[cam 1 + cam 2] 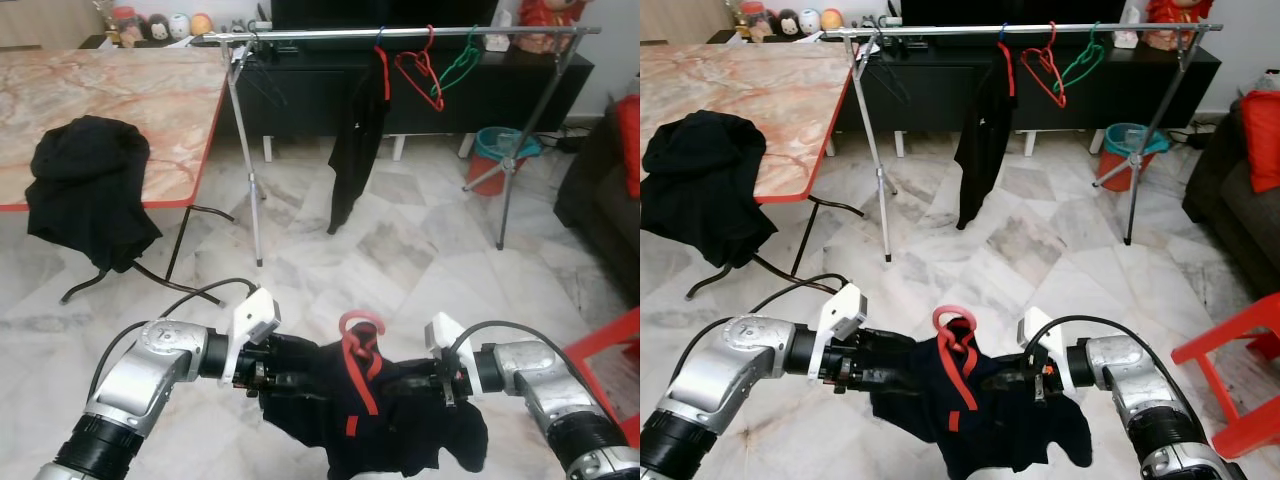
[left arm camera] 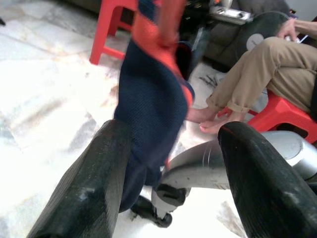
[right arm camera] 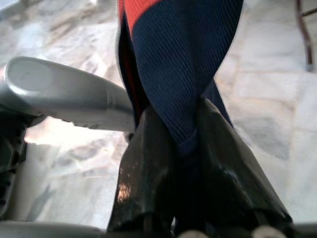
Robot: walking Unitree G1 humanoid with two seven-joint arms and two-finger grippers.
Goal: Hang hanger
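Hanger: a red hanger [image 1: 358, 350] with a dark garment [image 1: 390, 420] on it is held low in front of the robot, above the marble floor [image 1: 400, 250]; its hook stands up between the two grippers.
Garment: soft knit cloth, dark blue with a red band, which sags freely under the hanger; it looks light but floppy and probably slides on the hanger arms.
Right gripper [image 3: 185, 144]: the jaws are closed on a fold of the garment, the cloth is pinched tight between them.
Left gripper [image 2: 168, 163]: the jaws stand open, one finger on each side of the hanging cloth, and they pinch nothing.
Where to hold: the stiff hanger frame under the hook seems the better place, since cloth alone may slip.
Rail: a metal clothes rail [image 1: 400, 34] stands well apart, across the floor, with a black garment [image 1: 355, 150] and a red and a green hanger [image 1: 455, 65] on it.
Surroundings: a worktop [image 1: 110, 100] with black clothes [image 1: 85, 190] stands at the left, and a seated person's legs [image 2: 257, 64] are near.
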